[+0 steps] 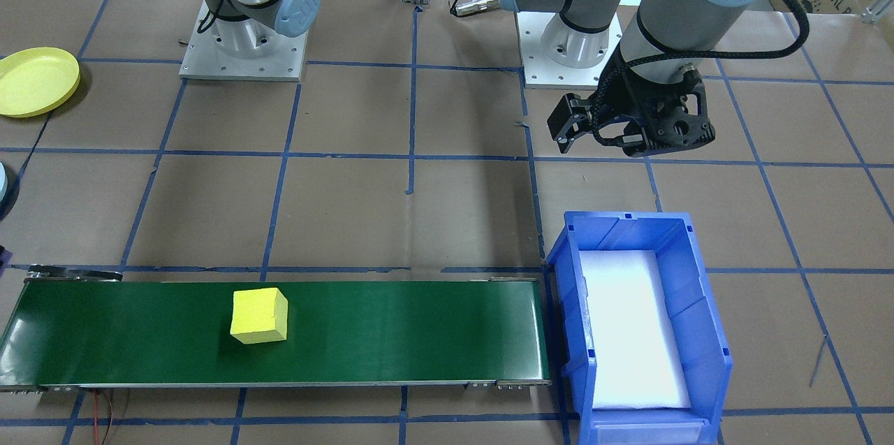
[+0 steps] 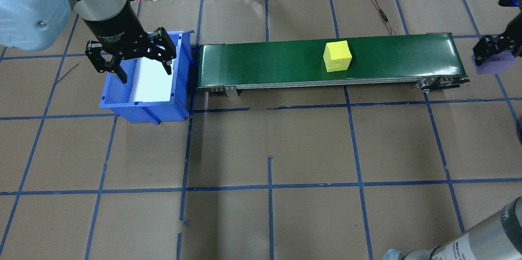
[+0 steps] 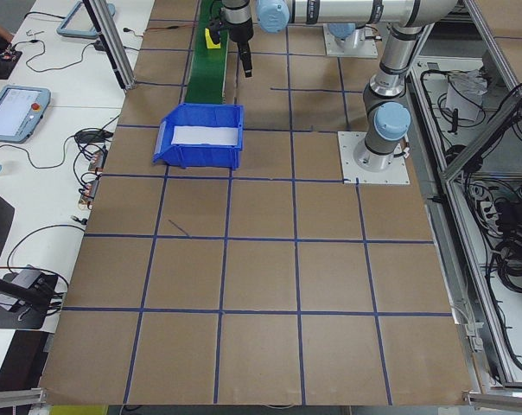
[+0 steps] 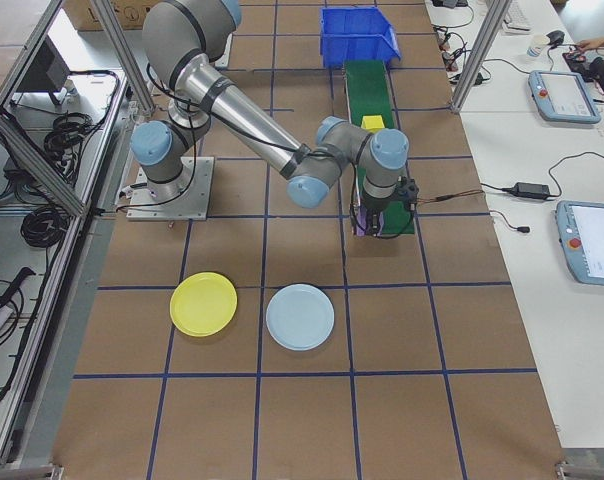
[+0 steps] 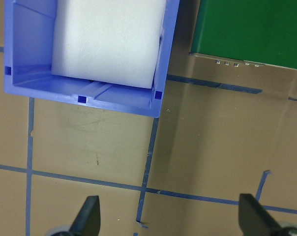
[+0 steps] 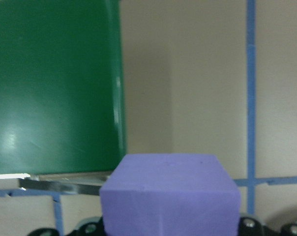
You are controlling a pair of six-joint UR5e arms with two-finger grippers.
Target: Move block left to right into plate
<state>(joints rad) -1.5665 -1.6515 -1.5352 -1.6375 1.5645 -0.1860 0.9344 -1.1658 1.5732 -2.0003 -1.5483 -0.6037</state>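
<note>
While the right gripper is clamped on a purple block, it hangs just past the belt end, probably so the block can go on to the plate. That plate lies well apart on the table, beside a blue plate. Farther along, a yellow block sits on the belt. Farthest off, the left gripper hangs spread wide and empty over the table just beside the bin, apparently idle.

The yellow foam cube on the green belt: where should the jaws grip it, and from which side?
Probably from straight above, closing on two opposite vertical faces of the yellow foam cube. It sits flat and alone on the green conveyor belt, turned slightly askew, so rotate the jaws to match.
</note>
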